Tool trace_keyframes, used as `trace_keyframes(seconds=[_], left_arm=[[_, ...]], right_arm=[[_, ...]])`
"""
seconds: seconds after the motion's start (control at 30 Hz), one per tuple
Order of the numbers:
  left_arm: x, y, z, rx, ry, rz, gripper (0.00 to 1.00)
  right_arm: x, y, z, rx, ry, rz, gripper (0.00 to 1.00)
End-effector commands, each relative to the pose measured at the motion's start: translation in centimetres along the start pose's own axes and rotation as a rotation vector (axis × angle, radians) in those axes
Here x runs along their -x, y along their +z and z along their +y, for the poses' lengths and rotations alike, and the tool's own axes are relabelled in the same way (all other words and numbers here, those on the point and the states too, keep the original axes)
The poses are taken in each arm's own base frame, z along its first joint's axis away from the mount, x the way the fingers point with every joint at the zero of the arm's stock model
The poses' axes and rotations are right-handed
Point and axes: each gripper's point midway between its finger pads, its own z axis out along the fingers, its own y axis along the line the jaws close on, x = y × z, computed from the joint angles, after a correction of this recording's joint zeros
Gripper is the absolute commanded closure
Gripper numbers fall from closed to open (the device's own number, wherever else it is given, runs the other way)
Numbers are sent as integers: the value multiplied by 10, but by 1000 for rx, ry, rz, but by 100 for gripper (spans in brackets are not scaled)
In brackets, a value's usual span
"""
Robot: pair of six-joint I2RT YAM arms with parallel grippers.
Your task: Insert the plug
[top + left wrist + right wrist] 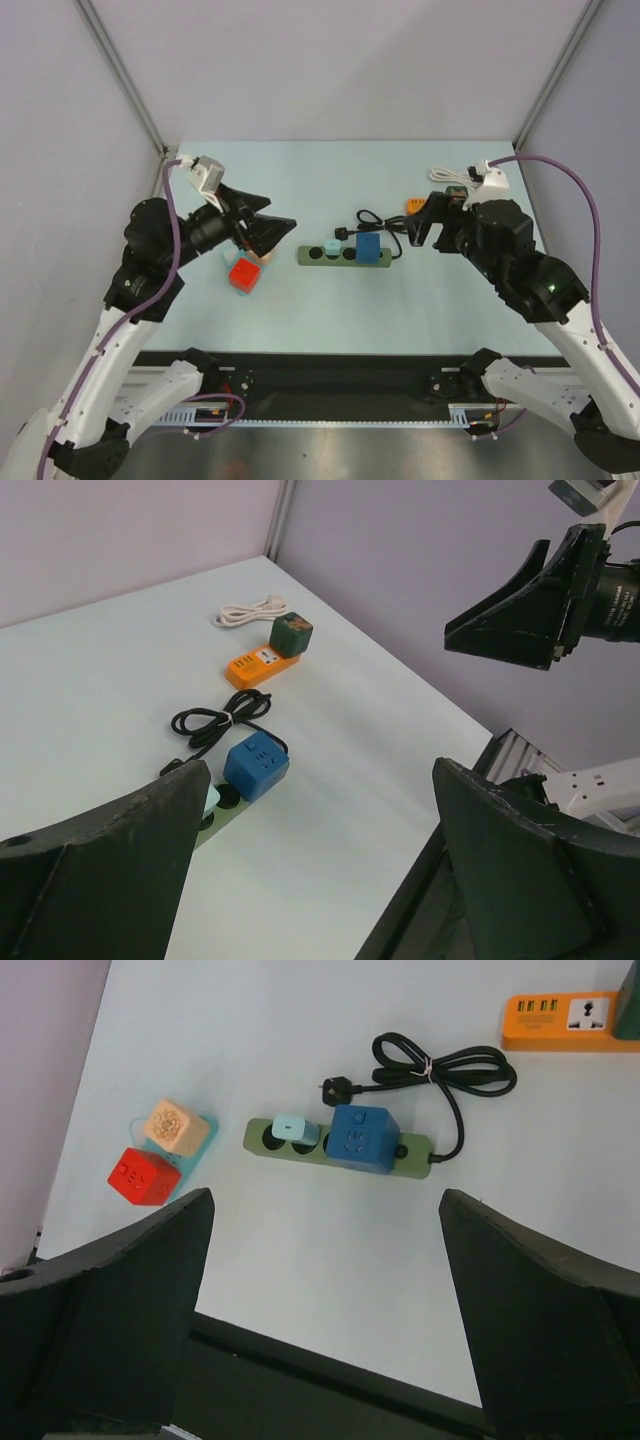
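Your left tool (278, 214), left of centre in the top view, has its fingers spread wide with nothing between them. Just below it a red cube (140, 1175) and a tan cube (175, 1127) sit touching.

At the middle lies the green power strip (415, 1150), with a pale teal adapter (295, 1125) and a blue adapter (360, 1140) seated in it and a socket free at its left end.

I take the plug to be the small black one (332, 1086), loose on the surface just above the strip. It should be light, hard and fairly slick. Pinch its body across the flat sides, clear of the pins. Its bundled black cord (440, 1060) looks springy and may tug or twist the plug.

An orange strip (565, 1020) lies at the upper right. Your right tool (420, 222), right of centre, is also spread and holds nothing.
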Motion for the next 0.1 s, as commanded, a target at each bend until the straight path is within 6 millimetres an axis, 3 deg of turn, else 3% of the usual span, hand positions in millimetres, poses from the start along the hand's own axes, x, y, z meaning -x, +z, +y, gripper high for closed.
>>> trace_keyframes(seconds=[0.0,0.07], left_arm=[[11,-1,-7,-24,31,-37,0],[12,-3,-6,-17,40,-41,0]], right_arm=[[16,-4,3,13,23,-58,0],[18,-6,5,24,28,-67,0]])
